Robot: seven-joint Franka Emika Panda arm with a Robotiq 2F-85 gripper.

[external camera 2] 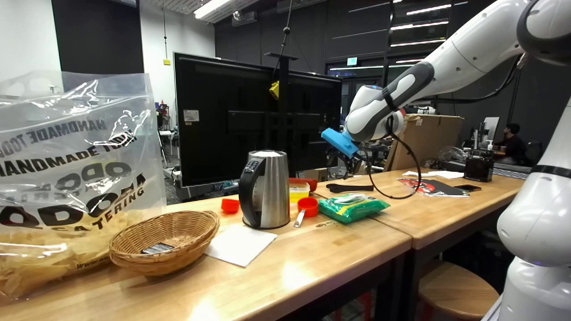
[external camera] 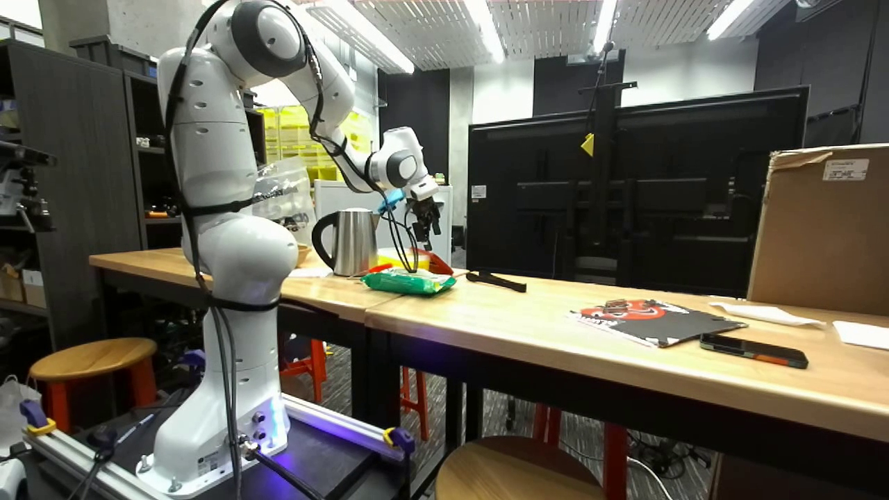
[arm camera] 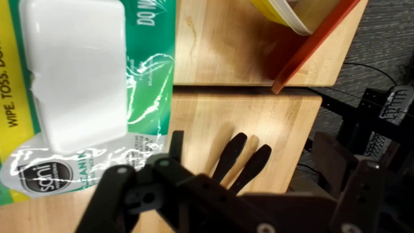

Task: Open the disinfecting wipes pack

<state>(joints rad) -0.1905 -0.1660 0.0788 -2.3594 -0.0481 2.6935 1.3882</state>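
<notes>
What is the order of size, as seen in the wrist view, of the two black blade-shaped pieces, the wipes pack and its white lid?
1. Wipes pack, partly out of frame
2. White lid
3. Smallest, unranked: the black piece nearer the pack and the black piece farther away; they look alike, both partly hidden.

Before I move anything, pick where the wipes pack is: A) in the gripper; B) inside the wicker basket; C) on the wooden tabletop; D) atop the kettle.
C: both exterior views show the wipes pack on the wooden tabletop, the gripper apart above it.
</notes>
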